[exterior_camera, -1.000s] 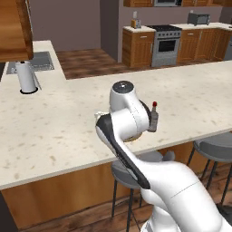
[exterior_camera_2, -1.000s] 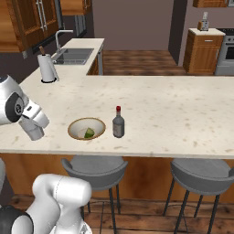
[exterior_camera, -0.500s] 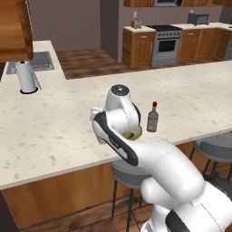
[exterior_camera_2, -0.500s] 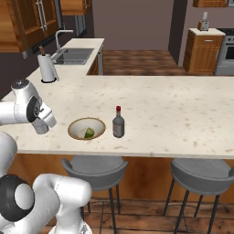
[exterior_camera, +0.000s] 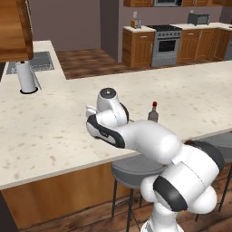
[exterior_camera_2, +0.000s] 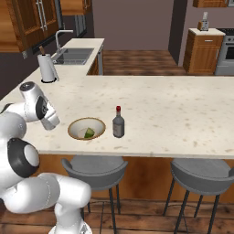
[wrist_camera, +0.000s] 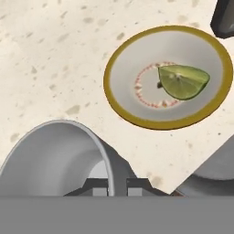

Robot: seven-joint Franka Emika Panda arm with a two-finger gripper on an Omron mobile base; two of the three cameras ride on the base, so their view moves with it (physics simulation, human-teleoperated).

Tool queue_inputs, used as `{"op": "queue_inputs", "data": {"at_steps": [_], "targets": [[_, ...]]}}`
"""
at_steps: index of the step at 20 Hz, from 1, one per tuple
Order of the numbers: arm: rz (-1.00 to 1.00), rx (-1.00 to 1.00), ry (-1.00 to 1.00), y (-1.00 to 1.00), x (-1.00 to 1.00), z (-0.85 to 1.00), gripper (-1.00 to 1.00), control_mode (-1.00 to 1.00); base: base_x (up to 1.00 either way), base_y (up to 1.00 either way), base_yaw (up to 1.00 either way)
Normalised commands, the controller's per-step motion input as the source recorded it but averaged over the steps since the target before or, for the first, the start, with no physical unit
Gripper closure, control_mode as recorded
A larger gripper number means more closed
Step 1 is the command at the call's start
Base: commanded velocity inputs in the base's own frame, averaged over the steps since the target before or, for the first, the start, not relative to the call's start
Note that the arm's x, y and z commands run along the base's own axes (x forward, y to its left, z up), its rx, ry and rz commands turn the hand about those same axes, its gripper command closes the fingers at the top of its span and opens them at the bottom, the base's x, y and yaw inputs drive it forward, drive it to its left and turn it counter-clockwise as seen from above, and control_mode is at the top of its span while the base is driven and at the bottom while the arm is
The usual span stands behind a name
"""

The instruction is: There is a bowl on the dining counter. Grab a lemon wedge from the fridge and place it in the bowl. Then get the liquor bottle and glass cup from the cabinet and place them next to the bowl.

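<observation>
While my fingers [wrist_camera: 118, 183] pinch the rim of the glass cup [wrist_camera: 59, 157], I hold it over the beige dining counter [exterior_camera_2: 183, 109], just beside the bowl [wrist_camera: 167, 75]. A green lemon wedge [wrist_camera: 183, 81] lies in the bowl; the liquor bottle [exterior_camera_2: 118, 122] stands beside it.

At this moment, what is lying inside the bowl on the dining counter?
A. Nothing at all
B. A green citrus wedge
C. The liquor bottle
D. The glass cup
B: the hand view shows a green wedge lying in the bowl, while the liquor bottle stands on the counter beside the bowl and the glass cup is in the gripper.
</observation>
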Motion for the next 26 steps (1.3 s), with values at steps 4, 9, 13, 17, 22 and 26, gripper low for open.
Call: {"op": "queue_inputs", "data": {"at_steps": [4,9,13,17,22,26], "targets": [[-0.13,0.0,0.03,0.03,0.55,-0.22,1.0,-1.0,0.0,0.0,0.0],[-0.1,0.0,0.07,0.0,0.4,-0.33,1.0,-1.0,0.0,0.0,0.0],[-0.07,0.0,0.08,0.01,0.28,-0.39,1.0,-1.0,0.0,0.0,0.0],[-0.06,0.0,0.05,0.04,0.26,-0.31,1.0,-1.0,0.0,0.0,0.0],[-0.06,0.0,0.02,0.03,0.18,-0.35,1.0,-1.0,0.0,0.0,0.0],[-0.06,0.0,0.0,0.0,0.02,-0.4,1.0,-1.0,0.0,0.0,0.0]]}}
